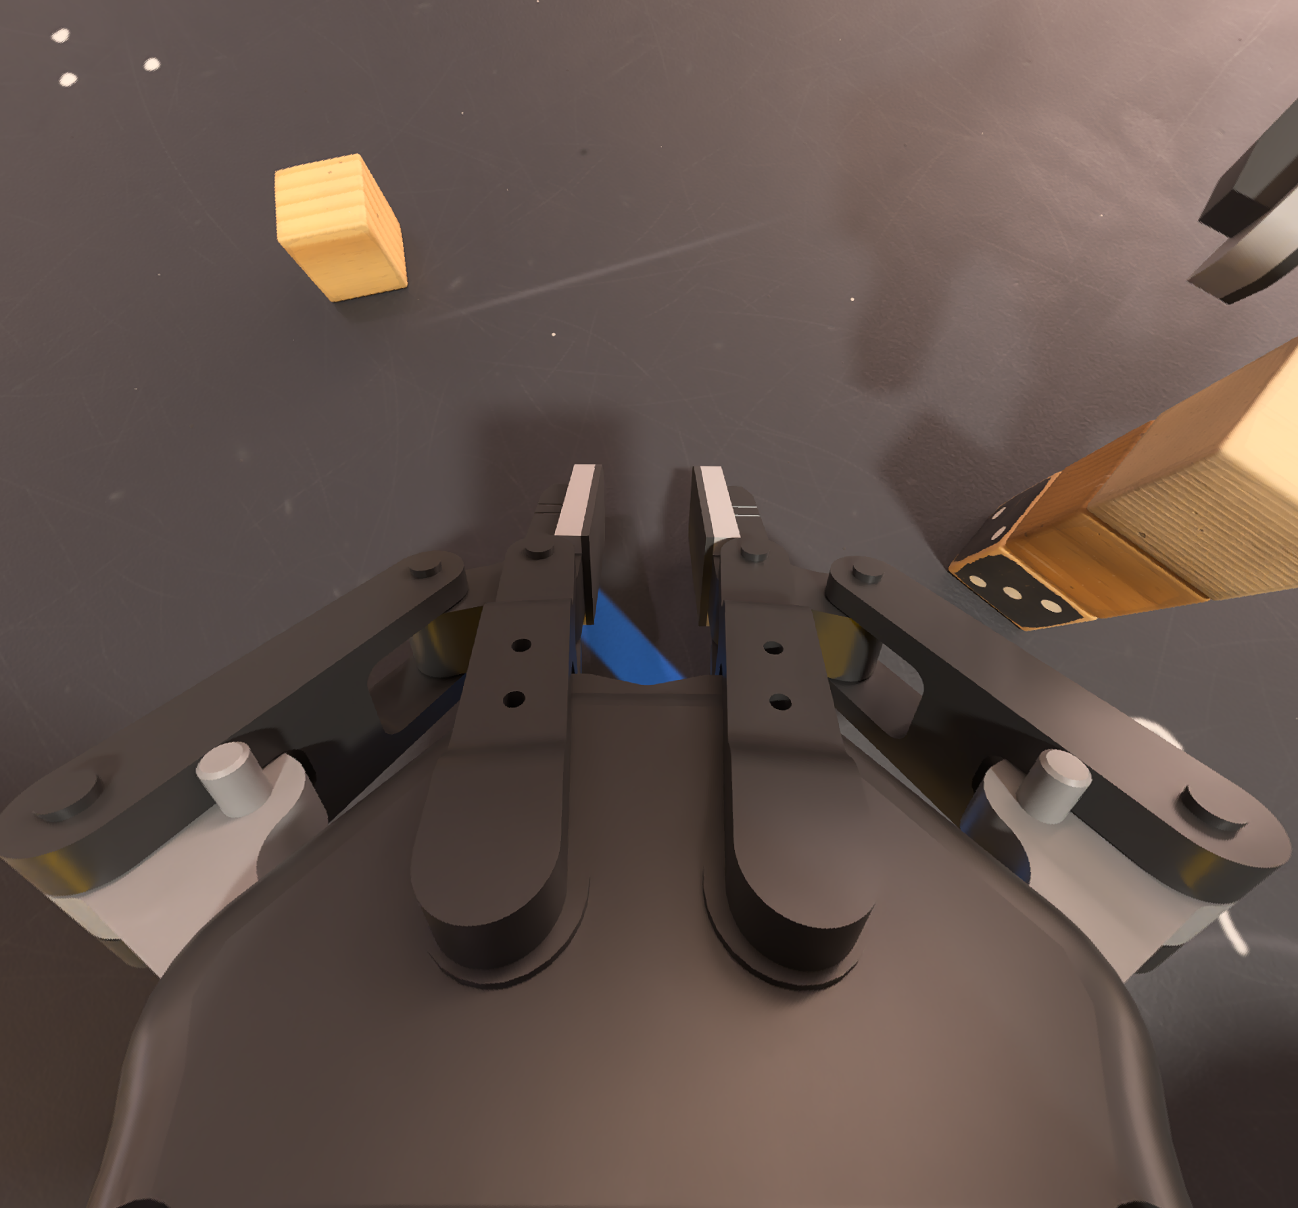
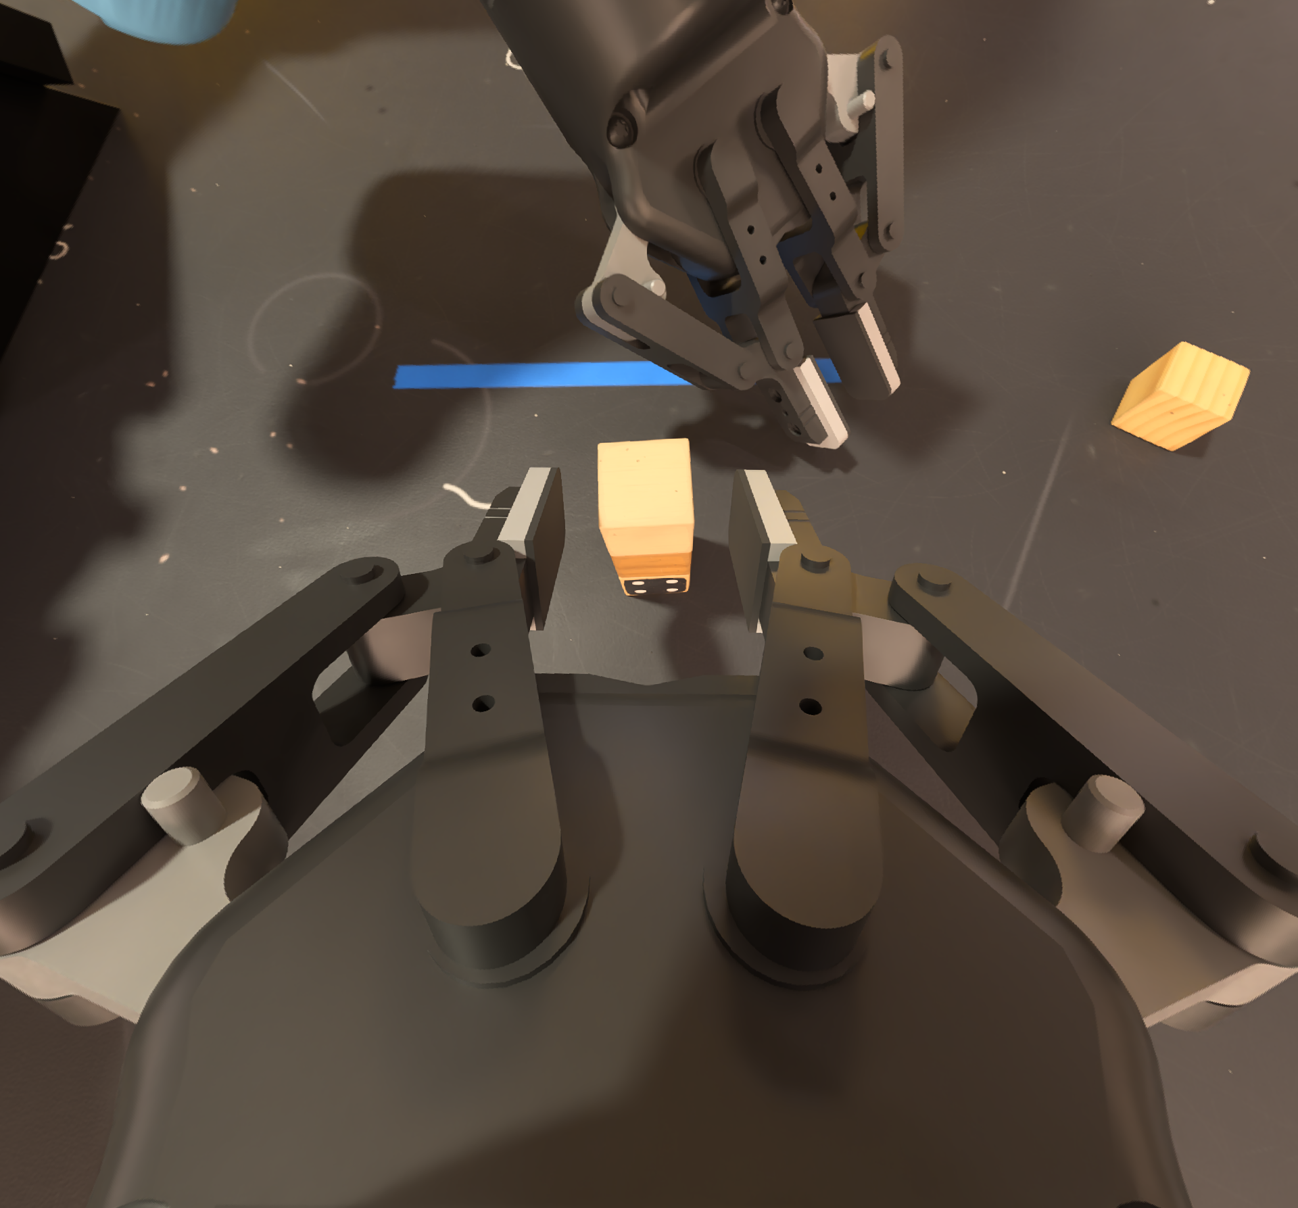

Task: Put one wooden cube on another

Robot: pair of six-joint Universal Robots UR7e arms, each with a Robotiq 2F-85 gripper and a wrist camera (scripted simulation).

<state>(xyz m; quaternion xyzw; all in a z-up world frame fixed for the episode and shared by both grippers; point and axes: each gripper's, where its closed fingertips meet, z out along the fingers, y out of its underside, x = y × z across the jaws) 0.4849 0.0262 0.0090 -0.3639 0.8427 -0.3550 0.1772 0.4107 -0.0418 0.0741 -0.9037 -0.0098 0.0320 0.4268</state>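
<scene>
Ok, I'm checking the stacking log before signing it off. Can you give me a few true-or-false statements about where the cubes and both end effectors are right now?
1. The right end effector is open, with a finger on either side of the stack and clear of it. True.
2. The left end effector holds a wooden cube. False: nothing is between its fingers.
3. The pale wooden cube sits on a darker wooden cube, which rests on a black die. True.
4. The lone wooden cube lies on the blue tape strip. False: it lies on the bare table, well away from the strip.
</scene>
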